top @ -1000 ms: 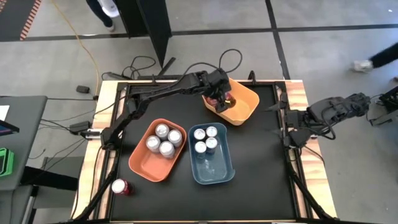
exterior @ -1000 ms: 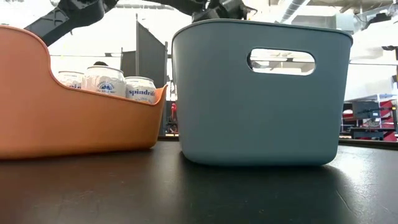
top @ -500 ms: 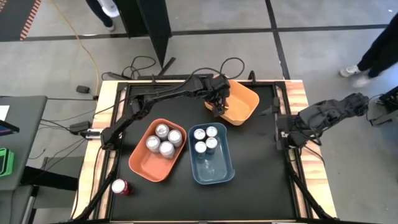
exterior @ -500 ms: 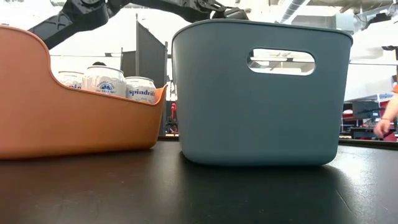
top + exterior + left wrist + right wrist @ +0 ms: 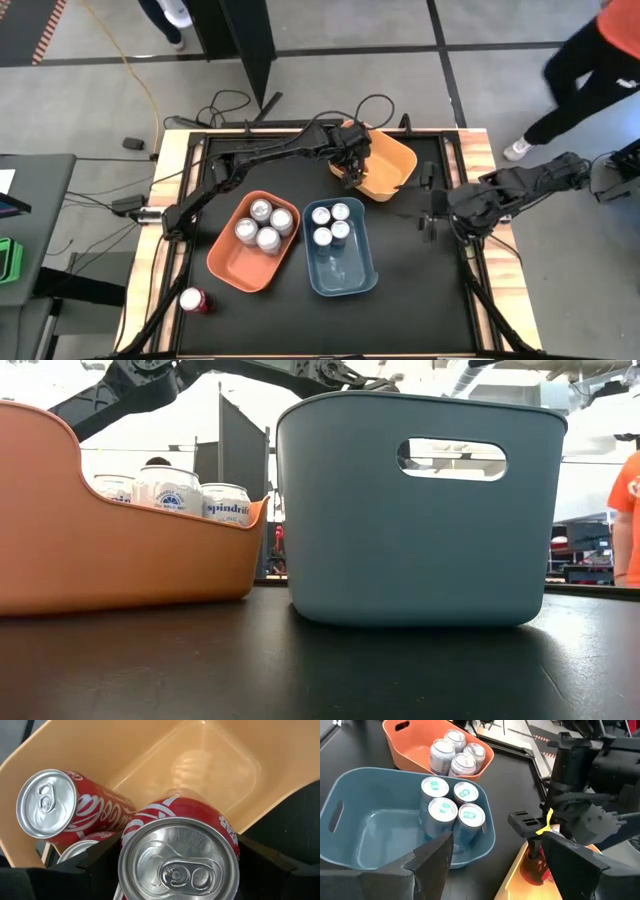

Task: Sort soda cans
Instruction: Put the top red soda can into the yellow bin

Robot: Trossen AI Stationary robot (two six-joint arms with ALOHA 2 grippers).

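A yellow bin [image 5: 390, 165] stands at the table's far middle, and my left gripper [image 5: 348, 168] reaches over its left end, opening around a red soda can [image 5: 177, 865]. Two more red cans [image 5: 47, 805] lie in that bin beside it. An orange bin [image 5: 235, 262] holds several silver cans [image 5: 262, 225]. A blue bin [image 5: 345, 270] holds several silver-topped cans [image 5: 330, 223]. One red can [image 5: 192, 300] stands alone at the table's near left corner. My right gripper [image 5: 428, 210] hangs open over the table's right part, with nothing between its fingers. My left gripper is letting go of the red can at its round sides [image 5: 226, 829], one finger [image 5: 262, 865] on each side just below the silver top. The fingers slant down from the table's left. The can's lower end is inside the yellow bin; whether it rests on the floor is hidden.
The orange bin [image 5: 100, 550] and the blue bin [image 5: 420, 510] stand side by side in the table's middle. Bare black table lies right of the blue bin and along the near edge. A person in an orange top [image 5: 600, 40] walks past beyond the far right corner.
My left gripper has sunk a little into the yellow bin with the red can, and is now letting go of it. My right gripper has come from the table's right edge toward the middle and tipped further down, staying open. A person has walked in at the far right.
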